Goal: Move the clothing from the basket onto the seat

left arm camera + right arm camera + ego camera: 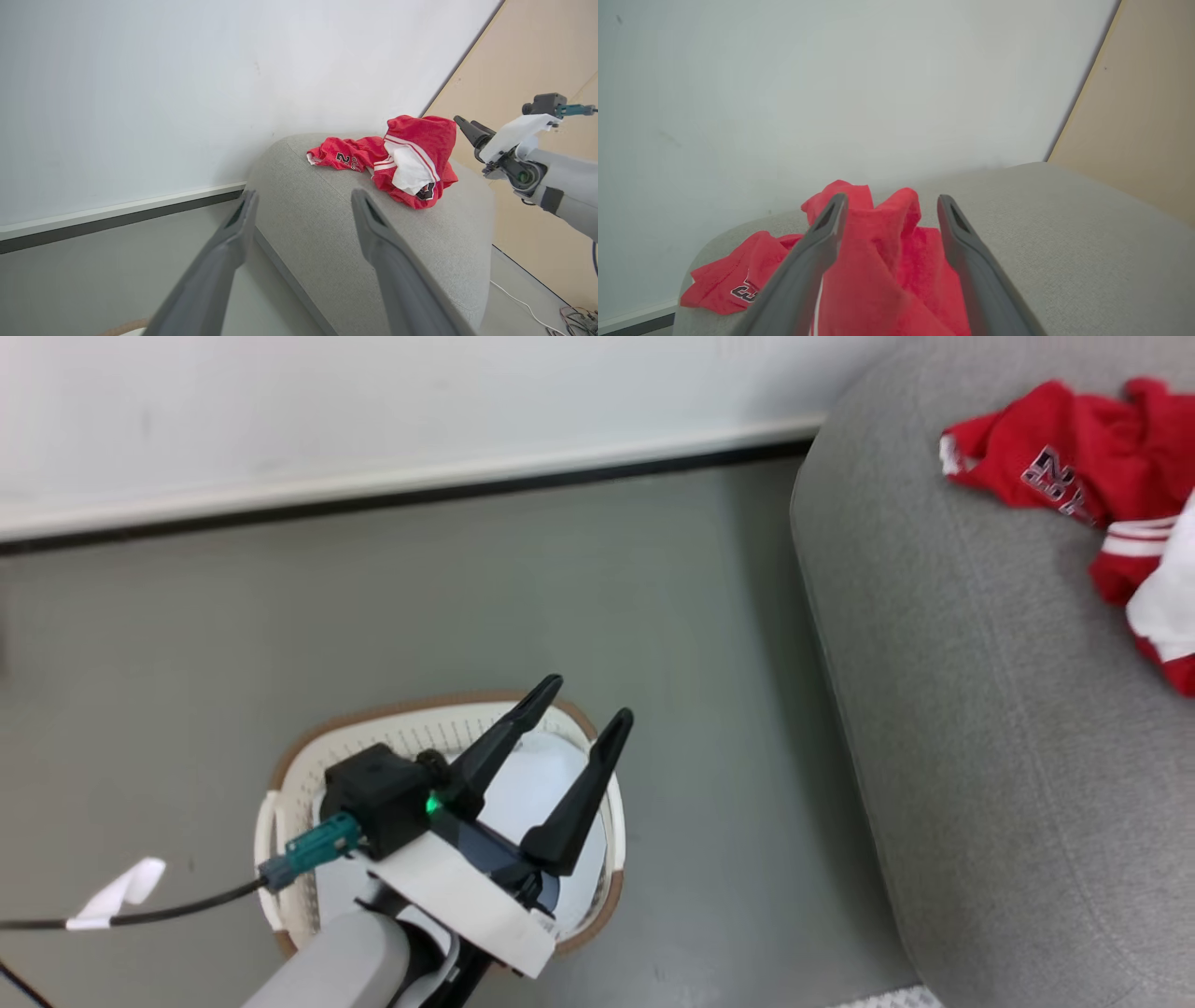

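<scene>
The red clothing (1074,457) lies crumpled on the grey seat (980,728) at the upper right, its white panels and dark numbers showing. The cream basket (280,784) stands on the floor to the seat's left, with a pale pad (537,784) inside. My left gripper (588,702) hangs open above the basket with nothing between its fingers. In the left wrist view the clothing (402,158) sits on top of the seat (317,224), with my right gripper (467,126) just beside it. In the right wrist view the right gripper (892,200) stands open over the clothing (878,261).
A white wall with a dark baseboard (373,495) runs behind the grey floor. A black cable with a white tape tag (121,891) trails at the lower left. A beige panel (537,56) stands beyond the seat, with loose wires (579,317) on the floor.
</scene>
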Motion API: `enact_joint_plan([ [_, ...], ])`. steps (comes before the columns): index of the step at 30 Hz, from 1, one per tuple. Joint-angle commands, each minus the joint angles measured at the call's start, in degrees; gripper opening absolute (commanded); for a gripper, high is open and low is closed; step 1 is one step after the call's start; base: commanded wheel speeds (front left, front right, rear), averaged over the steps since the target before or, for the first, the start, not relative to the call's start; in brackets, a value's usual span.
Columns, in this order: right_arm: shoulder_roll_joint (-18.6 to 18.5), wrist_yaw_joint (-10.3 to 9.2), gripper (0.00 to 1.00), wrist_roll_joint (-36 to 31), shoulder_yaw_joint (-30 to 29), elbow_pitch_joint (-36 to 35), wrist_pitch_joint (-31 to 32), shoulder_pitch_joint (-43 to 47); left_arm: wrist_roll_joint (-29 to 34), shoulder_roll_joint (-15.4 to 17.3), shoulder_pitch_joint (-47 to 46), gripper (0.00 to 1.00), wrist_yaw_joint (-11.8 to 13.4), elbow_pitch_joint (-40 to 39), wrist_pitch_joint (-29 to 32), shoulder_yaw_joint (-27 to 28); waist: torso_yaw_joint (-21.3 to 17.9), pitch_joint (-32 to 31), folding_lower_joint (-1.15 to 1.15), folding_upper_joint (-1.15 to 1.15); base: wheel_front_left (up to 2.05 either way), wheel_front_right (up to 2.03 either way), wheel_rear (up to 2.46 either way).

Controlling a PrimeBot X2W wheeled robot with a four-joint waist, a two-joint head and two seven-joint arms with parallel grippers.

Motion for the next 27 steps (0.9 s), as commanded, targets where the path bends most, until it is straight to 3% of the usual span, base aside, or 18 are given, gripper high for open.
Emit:
enact_joint_plan([
  [1,0.4,-0.14,1.0,0.9,0.5,-0.9,0.1,1.4,-0.2,0.2,0.8,1.0,0.0,0.4,-0.4,0.2,0.2,-3.2,0.01,0.0,0.0,0.0,0.0],
  [9,3.1,-0.14,1.0,8.8,11.0,-21.5,1.9,18.4,-1.8,0.9,5.6,1.0,1.9,4.4,-5.1,3.5,1.5,-9.7,0.01,0.0,0.0,0.0,0.0],
  [15,5.1,-0.15,1.0,9.8,15.4,-33.5,3.1,29.2,-3.5,0.6,9.7,1.0,3.4,7.7,-7.4,7.7,4.4,-13.5,0.01,0.0,0.0,0.0,0.0],
  [22,7.8,-0.15,1.0,10.0,19.0,-38.6,1.9,37.7,-1.8,0.0,13.9,1.0,3.8,11.1,-8.1,15.6,8.3,-16.6,0.01,0.0,0.0,0.0,0.0],
  [27,9.1,-0.15,1.0,11.6,21.7,-36.1,0.5,42.6,2.8,-1.9,17.6,1.0,4.0,12.8,-8.1,22.5,10.1,-18.5,0.01,0.0,0.0,0.0,0.0],
])
